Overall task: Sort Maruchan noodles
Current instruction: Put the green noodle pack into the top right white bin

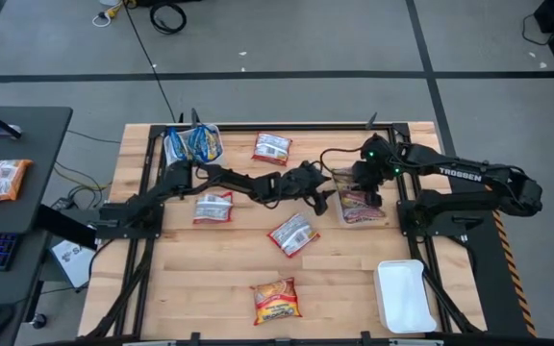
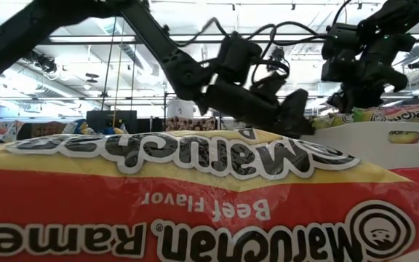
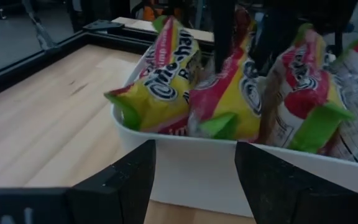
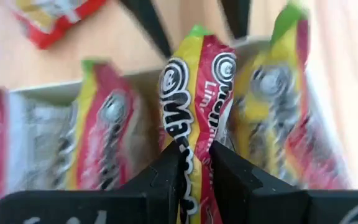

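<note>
Maruchan noodles packet (image 4: 194,93), crinkly, light and slippery, is pinched at its edge between the right gripper (image 4: 194,163) fingers above the white tray (image 3: 185,162), while left gripper (image 3: 194,180) waits wide just beside.

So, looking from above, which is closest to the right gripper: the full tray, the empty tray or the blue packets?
From the right gripper, which pinches a packet:
1. Full tray, directly beneath it.
2. Empty tray, near the table's front right corner.
3. Blue packets, far-left corner.
</note>
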`<state>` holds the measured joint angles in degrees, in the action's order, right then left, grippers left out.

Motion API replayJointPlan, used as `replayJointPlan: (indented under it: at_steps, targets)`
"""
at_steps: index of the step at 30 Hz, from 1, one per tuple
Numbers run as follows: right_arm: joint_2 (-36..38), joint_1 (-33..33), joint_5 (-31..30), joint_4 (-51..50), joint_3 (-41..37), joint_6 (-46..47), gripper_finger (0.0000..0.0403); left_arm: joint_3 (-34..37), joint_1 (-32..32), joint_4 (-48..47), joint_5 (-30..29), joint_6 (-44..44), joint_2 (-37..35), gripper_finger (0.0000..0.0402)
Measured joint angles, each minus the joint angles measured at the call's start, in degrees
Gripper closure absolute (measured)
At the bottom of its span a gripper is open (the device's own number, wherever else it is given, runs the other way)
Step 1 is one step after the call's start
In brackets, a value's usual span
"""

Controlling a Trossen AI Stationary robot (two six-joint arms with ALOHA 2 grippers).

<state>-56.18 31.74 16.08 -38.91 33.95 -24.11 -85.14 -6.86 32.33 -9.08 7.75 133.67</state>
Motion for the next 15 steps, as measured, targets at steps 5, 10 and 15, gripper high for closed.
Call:
replayJointPlan:
  at_steps: [5,10,15]
  targets:
    - [0.1,0.0,-7.3,0.9,0.0,1.0,0.0316,-6.0,-1.3,-2.7,0.2,-2.7,3.3,0.0175]
    - [0.1,0.0,-8.9,0.0,0.2,2.1,0.0316,-6.9,-3.2,-2.6,0.1,-2.6,3.1,0.0175]
    - [0.1,0.0,-10.4,-2.7,0.2,1.8,0.0315,-6.9,-4.1,-4.9,-0.4,-3.1,1.2,0.0175]
